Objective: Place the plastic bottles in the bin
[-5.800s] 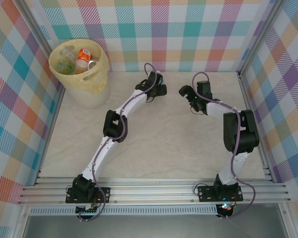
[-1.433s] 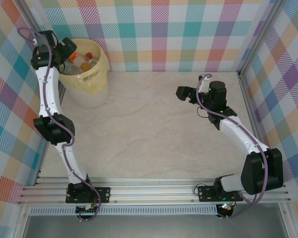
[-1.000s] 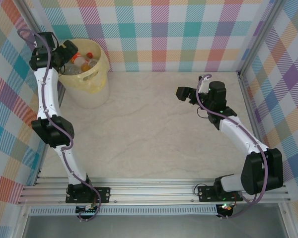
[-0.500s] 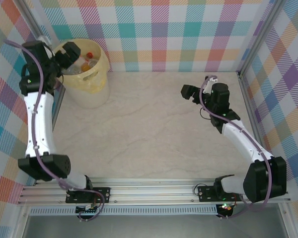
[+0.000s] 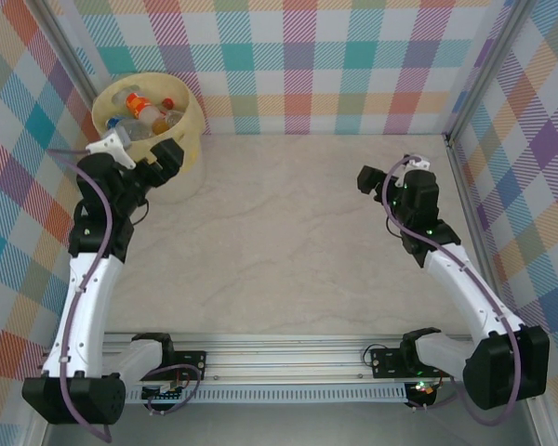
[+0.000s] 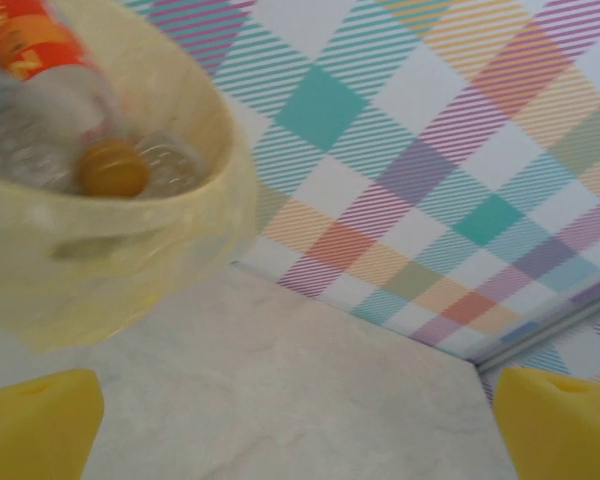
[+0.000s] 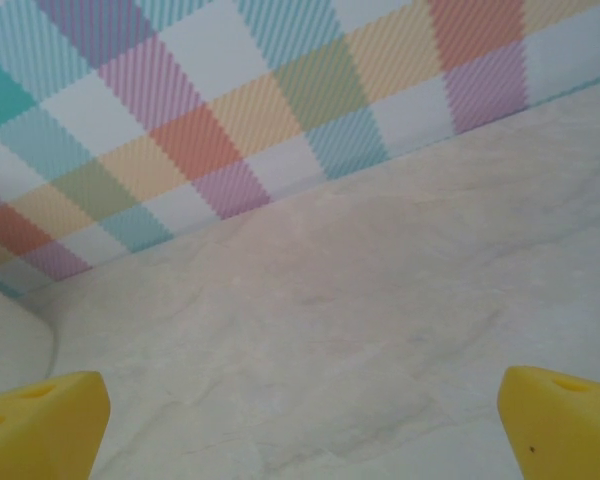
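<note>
L arm [image 5: 88, 288] by bin [image 5: 195, 113] — R arm [image 5: 460, 279] fwd, jaws wide

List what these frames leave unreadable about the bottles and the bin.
- Top view: the plastic bottles in the bin overlap, too small to count; the left gripper covers the bin's near wall.
- Left wrist view: a bottle's orange label is blurred; the bin is cut off by the top and left edges.
- Bin floor: hidden under the bottles.

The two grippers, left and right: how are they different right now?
The left gripper is close beside the yellow bin of plastic bottles; the right gripper is far from it, over bare table. The left gripper faces the bin; the right gripper faces the checked wall. Both are open and empty.
</note>
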Controlling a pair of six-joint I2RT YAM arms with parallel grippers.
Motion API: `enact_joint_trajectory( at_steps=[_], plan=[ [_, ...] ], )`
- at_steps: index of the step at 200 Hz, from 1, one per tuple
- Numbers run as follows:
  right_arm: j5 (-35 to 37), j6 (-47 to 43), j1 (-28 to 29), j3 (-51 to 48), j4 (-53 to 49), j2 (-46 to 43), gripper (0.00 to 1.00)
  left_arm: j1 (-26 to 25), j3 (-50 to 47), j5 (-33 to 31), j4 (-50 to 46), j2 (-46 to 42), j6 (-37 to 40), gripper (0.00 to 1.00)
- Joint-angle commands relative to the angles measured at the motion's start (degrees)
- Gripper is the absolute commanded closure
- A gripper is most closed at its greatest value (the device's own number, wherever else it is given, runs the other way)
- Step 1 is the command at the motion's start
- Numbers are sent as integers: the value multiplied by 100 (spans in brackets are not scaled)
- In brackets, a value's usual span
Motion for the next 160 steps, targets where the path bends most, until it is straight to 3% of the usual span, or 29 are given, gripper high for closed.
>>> enact_joint_trajectory(
  at_steps=[1, 45, 66, 108, 137, 160],
  plan=[
    [731, -291, 26, -225, -234, -244, 0, -32, -498, -1011, 145, -305, 135, 0],
    [1528, -477, -14, -788, -9, -437, 0, -25, -1809, -2671, 369, -732, 191, 0],
    [1765, -624, -51, -1006, 147, -373, 0, -26, -2388, -3147, 633, -773, 229, 0],
    [1962, -1107, -357, -1320, 430, 37, 0, -23, -3462, -3093, 1876, -381, 880, 0],
    [1551, -1369, -676, -1532, 810, 309, 0, -13, -3570, -3062, 2203, 245, 1338, 0],
    [1234, -1359, -847, -1613, 1054, 493, 0, -8, -3627, -2570, 2644, 885, 1610, 0]
  ],
)
